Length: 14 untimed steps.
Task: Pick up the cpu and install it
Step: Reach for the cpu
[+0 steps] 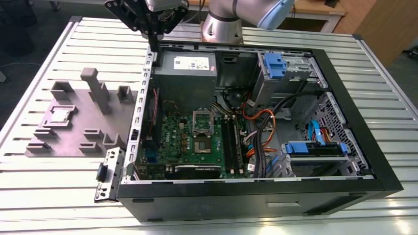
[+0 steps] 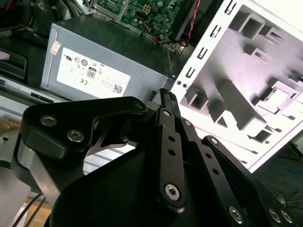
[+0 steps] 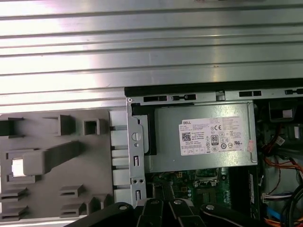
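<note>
Currently the gripper hangs with its fingers pressed together on nothing, above one corner of the open computer case, over the metal wall beside the grey power supply. Outward from there, toward the exterior view's left, the grey plastic tray lies on the slatted table just beside the case. The cpu sits flat in one of the tray's square pockets, well apart from the gripper. By my judgement no part of the task is done yet. The chip is in its tray and the socket on the green motherboard looks vacant, though I cannot tell whether its frame is latched.

The cpu is probably light, stiff and fragile, and its smooth metal top would offer little friction. Two opposite edges look like the safest hold, keeping off the underside. The pocket walls sit close around it and the tray's upright posts stand near, so finger room looks tight. Inside the case, cables and the power supply crowd the socket, and the open room lies mostly straight above it.
</note>
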Motion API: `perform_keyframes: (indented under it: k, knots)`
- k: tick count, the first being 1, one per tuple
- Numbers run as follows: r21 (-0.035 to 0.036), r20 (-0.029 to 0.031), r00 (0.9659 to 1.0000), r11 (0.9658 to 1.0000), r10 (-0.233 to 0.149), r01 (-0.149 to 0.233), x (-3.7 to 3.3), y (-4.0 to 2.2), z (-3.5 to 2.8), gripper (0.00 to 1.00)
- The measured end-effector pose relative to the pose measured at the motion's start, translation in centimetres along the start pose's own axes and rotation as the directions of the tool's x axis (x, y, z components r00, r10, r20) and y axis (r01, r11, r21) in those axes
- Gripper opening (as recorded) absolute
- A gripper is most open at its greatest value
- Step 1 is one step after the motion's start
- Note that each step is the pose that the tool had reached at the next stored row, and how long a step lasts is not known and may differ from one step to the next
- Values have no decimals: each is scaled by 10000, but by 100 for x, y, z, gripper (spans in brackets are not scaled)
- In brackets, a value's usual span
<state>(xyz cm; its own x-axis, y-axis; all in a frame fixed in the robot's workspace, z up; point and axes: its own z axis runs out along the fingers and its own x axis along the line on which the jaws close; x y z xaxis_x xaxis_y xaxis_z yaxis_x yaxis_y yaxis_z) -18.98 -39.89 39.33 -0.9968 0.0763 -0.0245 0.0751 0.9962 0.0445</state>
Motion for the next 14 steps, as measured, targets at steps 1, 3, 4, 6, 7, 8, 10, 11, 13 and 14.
perform_keyframes:
  k: [1, 3, 4, 6, 7, 8, 10, 11, 13, 14]
  knots:
    - [0, 0, 10000, 10000, 0, 0, 9, -1, 0, 11]
    - [1, 0, 10000, 10000, -1, 1, 28, -2, -1, 11]
    - [1, 0, 10000, 10000, -1, 1, 38, -3, -1, 11]
    - [0, 0, 10000, 10000, -1, 1, 58, -4, -2, 11]
    - [0, 0, 10000, 10000, -1, 1, 68, -5, -2, 11]
    - [1, 0, 10000, 10000, -1, 1, 79, -6, -3, 11]
    - [1, 0, 10000, 10000, -1, 1, 100, -8, -3, 11]
    - [0, 0, 10000, 10000, -1, 1, 111, -8, -3, 11]
    - [1, -1, 10000, 10000, 0, 0, 133, -10, -4, 11]
    - [1, -1, 10000, 10000, 0, 0, 145, -11, -5, 11]
